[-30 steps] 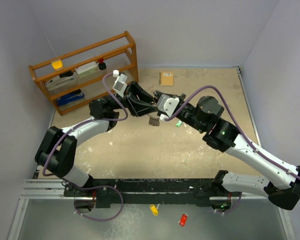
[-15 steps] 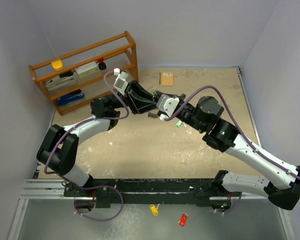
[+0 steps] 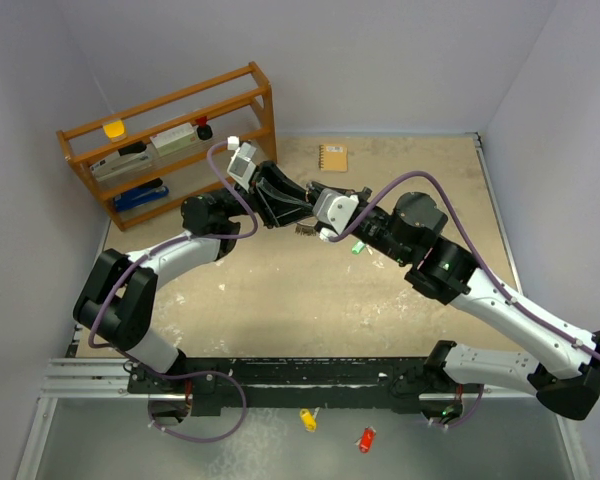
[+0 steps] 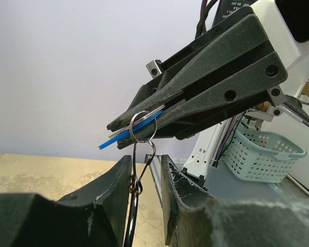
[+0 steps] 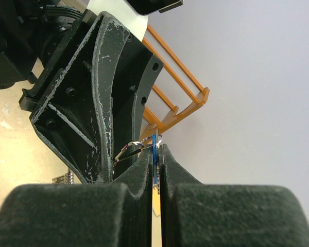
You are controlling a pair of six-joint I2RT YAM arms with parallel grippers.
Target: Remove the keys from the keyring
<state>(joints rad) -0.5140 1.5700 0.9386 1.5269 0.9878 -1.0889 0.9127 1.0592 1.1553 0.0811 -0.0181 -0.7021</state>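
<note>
L gripper (image 4: 144,170) jaws pinch keyring (image 4: 130,218) mid-air beside wooden rack (image 3: 180,95); R gripper (image 5: 155,154) jaws clamped on blue-tag key (image 4: 110,142). Risk: thin tag slips if ring snags on pull, key drops.

Bright, even light is cast; shadows are soft. Focus holds behind the tips of left gripper (image 4: 147,163) and right gripper (image 5: 156,150).

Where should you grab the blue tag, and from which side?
Pinch the blue tag across its flat faces, coming in along its length, beside the keyring. It's a thin flat strip, so the faces likely grip best. The right gripper holds it so.
</note>
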